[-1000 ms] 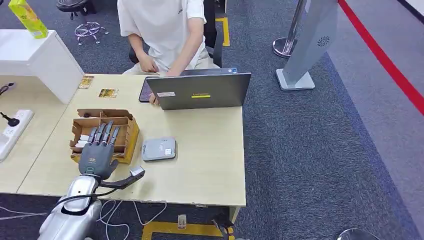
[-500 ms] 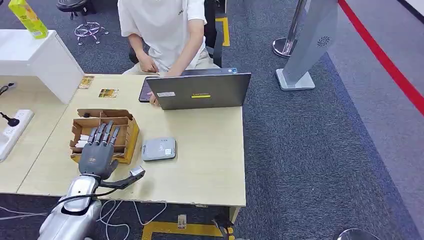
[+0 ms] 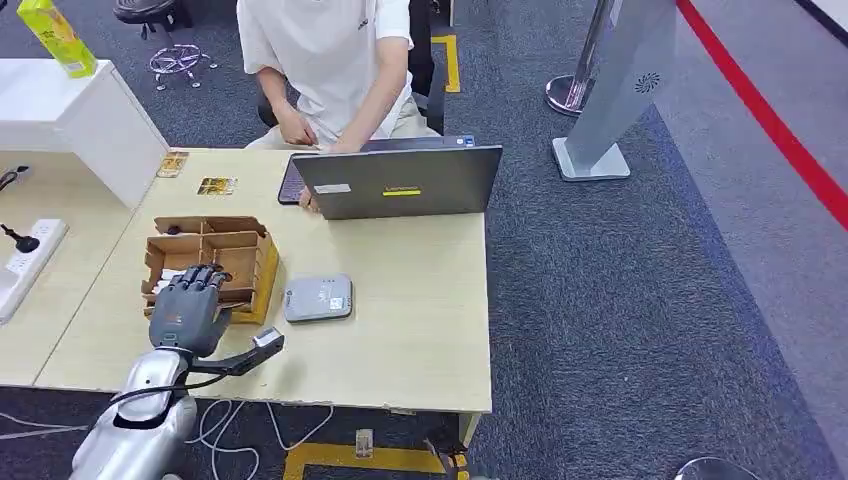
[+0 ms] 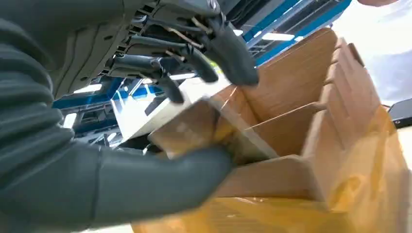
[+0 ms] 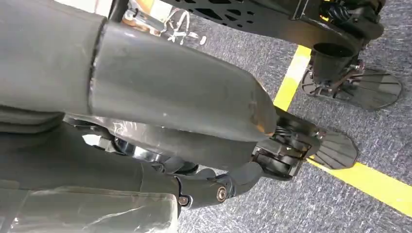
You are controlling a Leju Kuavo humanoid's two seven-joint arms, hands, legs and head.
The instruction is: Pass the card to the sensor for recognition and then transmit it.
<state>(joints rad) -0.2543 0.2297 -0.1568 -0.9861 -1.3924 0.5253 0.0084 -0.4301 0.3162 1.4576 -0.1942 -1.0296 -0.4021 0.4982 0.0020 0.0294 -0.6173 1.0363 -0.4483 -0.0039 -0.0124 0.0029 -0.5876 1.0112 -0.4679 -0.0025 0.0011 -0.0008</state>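
Note:
An open cardboard box (image 3: 250,250) with compartments stands on the wooden table (image 3: 420,300); pale cards lie in its near-left compartment. My left hand (image 3: 188,308) hangs over that compartment with its fingers curled down into it. In the left wrist view the thumb (image 4: 160,179) lies under a flat brownish piece (image 4: 192,128) at the box's (image 4: 311,136) edge, and the fingertips (image 4: 233,63) hover just above it; whether they grip it I cannot tell. The grey sensor (image 3: 318,298) lies flat right of the box. My right hand (image 5: 184,102) hangs beside my body above the floor, holding nothing.
A person sits behind an open grey laptop (image 3: 400,182) at the table's far side. Two loose cards (image 3: 216,186) lie far left near a white block (image 3: 70,110) with a yellow-green carton (image 3: 58,35). A power strip (image 3: 20,262) lies at the left. A grey stand (image 3: 620,90) is on the carpet.
My left hand's fingers, stretched flat over the box before, have curled down into the near-left compartment, and the hand has drawn slightly back toward me.

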